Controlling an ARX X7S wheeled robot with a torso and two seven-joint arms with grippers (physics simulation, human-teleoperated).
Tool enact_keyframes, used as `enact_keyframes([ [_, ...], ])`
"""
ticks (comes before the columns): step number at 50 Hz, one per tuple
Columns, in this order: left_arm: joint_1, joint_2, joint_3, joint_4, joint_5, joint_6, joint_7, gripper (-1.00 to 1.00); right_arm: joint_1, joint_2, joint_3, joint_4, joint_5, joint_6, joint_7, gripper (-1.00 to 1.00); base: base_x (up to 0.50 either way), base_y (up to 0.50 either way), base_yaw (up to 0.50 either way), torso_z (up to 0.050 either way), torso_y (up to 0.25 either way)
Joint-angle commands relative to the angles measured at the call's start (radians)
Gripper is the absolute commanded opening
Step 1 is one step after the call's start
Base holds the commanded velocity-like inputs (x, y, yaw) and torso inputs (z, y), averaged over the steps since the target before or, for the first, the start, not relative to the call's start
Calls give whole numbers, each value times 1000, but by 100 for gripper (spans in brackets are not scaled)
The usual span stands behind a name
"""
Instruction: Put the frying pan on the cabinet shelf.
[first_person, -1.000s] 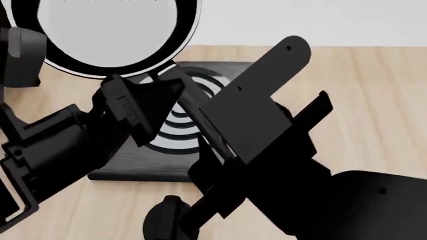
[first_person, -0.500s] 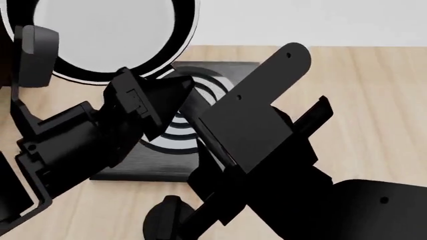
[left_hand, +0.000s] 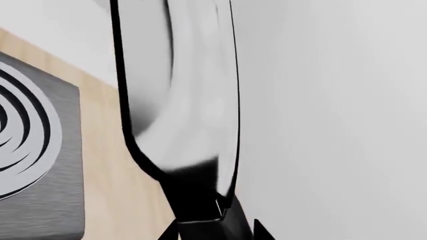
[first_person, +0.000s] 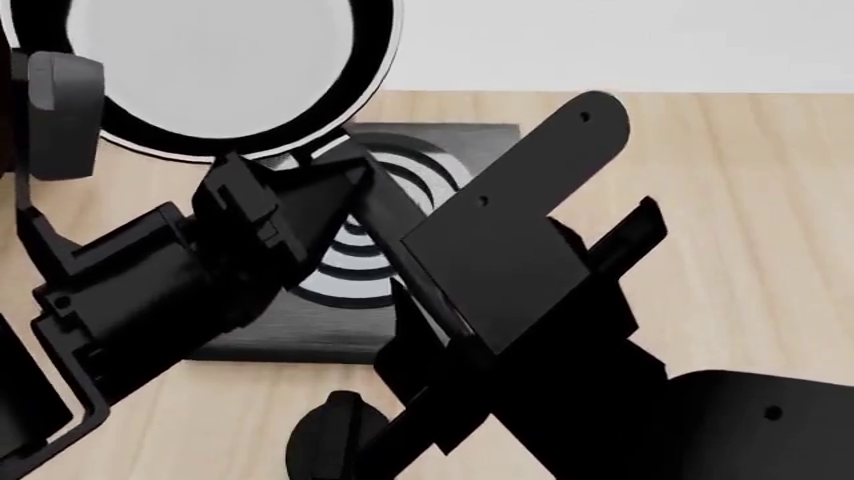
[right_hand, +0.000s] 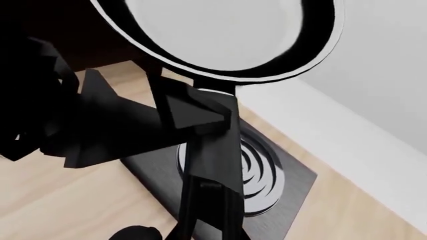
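The frying pan (first_person: 214, 70) hangs in the air at the head view's top left, tilted so its pale inside faces me. Its short black handle (right_hand: 213, 160) slants down over the hob plate. My left gripper (first_person: 354, 178) is shut on the handle just below the pan's rim, one finger in front and one behind (right_hand: 200, 112). The left wrist view sees the pan (left_hand: 173, 100) edge-on, its handle running between the fingers. My right gripper (right_hand: 210, 230) is shut on the handle's lower end. Very dark brown cabinet wood (right_hand: 100, 45) shows behind the pan; I cannot make out the cabinet shelf.
A square black hob plate (first_person: 441, 145) with concentric pale rings lies on the light wooden counter (first_person: 747, 200) under both grippers. A round black knob (first_person: 334, 430) sits near the counter's front. A white wall (first_person: 601, 40) runs behind. My right arm (first_person: 534, 260) blocks the middle.
The left gripper has shifted along the handle and turned its wrist, and the left arm has moved a little right. The pan has drifted slightly left and lower. The right arm barely moved.
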Motion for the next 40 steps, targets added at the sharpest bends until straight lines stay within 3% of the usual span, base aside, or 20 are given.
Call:
enact_keyframes([
  [1, 1, 4, -19, 18, 91, 77, 1, -100, 7, 2, 23, 2, -53, -27, 4, -100, 0, 0, 0, 10, 0],
  [2, -4, 3, -22, 17, 96, 87, -8, -100, 5, -1, 32, 14, -45, -20, 35, -100, 0, 0, 0, 0, 10],
  [3, -10, -8, -26, 22, 126, 95, 0, -100, 4, -2, 44, 28, -18, -15, 46, 100, 0, 0, 0, 0, 0],
  [10, -51, -64, -1, 19, 216, 94, 1, -100, -36, 27, 65, -3, 2, -35, 67, 100, 1, 0, 0, 0, 2],
  [19, -94, -100, -58, -30, 43, 98, -31, -100, -78, 55, 108, -32, 57, -55, 119, 100, 0, 0, 0, 1, 2],
  [40, -129, -257, -241, -118, -53, 190, -105, -100, -147, 87, 150, -77, 128, -100, 203, 100, 0, 0, 0, 0, 1],
])
